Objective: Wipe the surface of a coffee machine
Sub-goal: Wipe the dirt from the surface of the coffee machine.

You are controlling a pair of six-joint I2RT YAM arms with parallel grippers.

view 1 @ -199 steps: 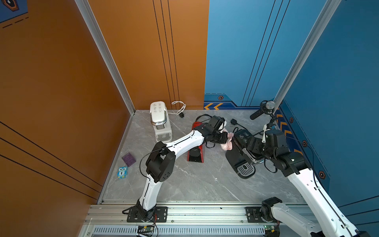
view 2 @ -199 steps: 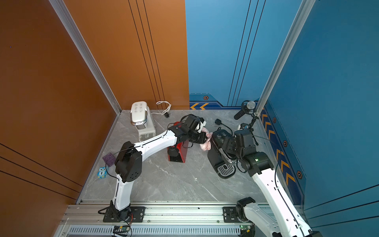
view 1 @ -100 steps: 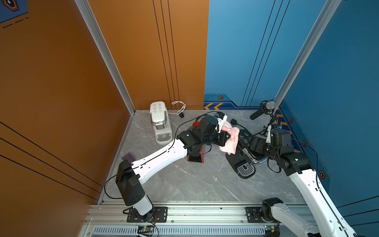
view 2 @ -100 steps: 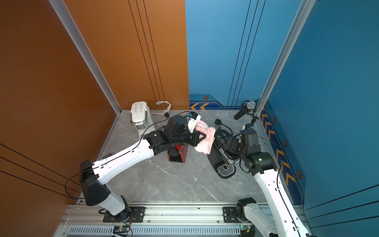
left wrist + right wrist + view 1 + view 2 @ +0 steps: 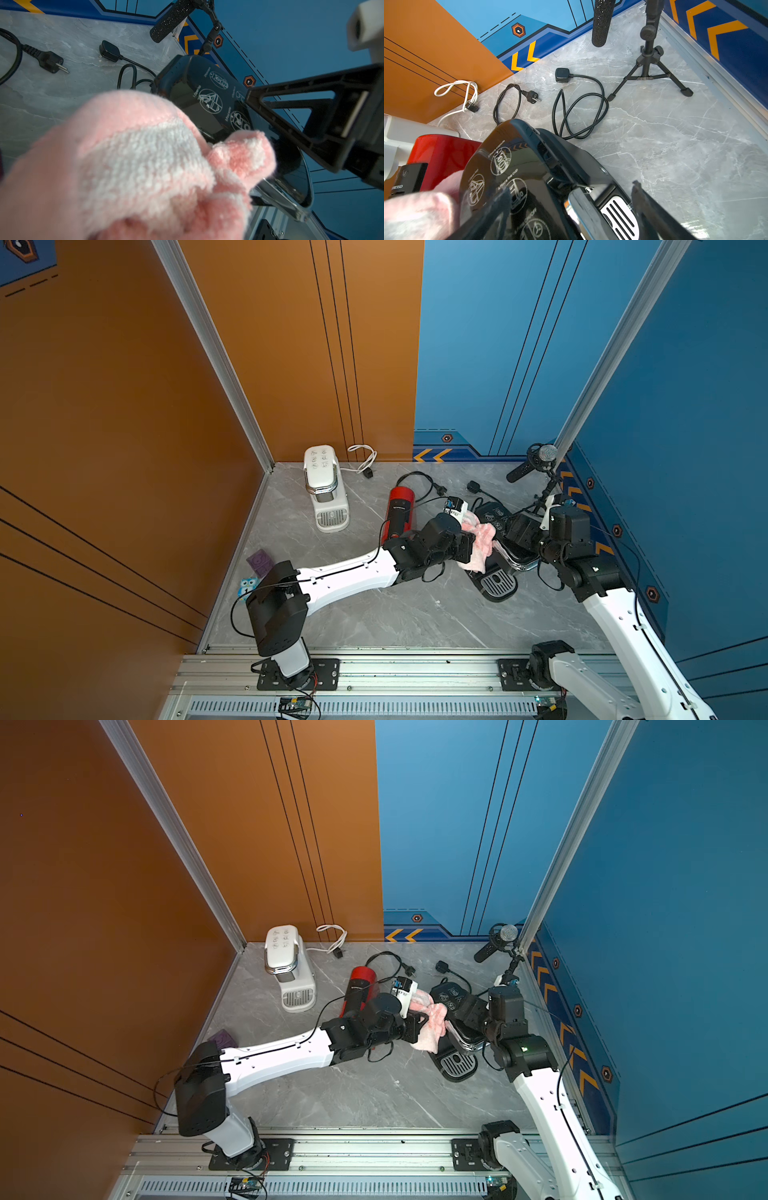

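Left wrist view: black glossy coffee machine (image 5: pixel 207 93) with white pictograms stands just ahead of left pincer (image 5: pixel 471 541), which pinches fluffy pink-white cloth (image 5: pixel 145 166) touching it. Right pincer (image 5: pixel 510 531) grips wide across its head. Looks mid-wipe; next: drag cloth over lid with steady pressure.

This was a robotics lab cell, not a home kitchen. Printed orange panels (image 5: pixel 124 406) and blue panels (image 5: pixel 478 344) on aluminium posts (image 5: pixel 216 356) boxed in a grey marble-pattern desk (image 5: pixel 395 614). A left arm (image 5: pixel 345 576) and a right arm (image 5: pixel 623 622), both white, were bolted to an aluminium rail (image 5: pixel 415 672) at its front edge. A microphone (image 5: pixel 528 466) on a small tripod (image 5: pixel 648 56) stood in the corner.
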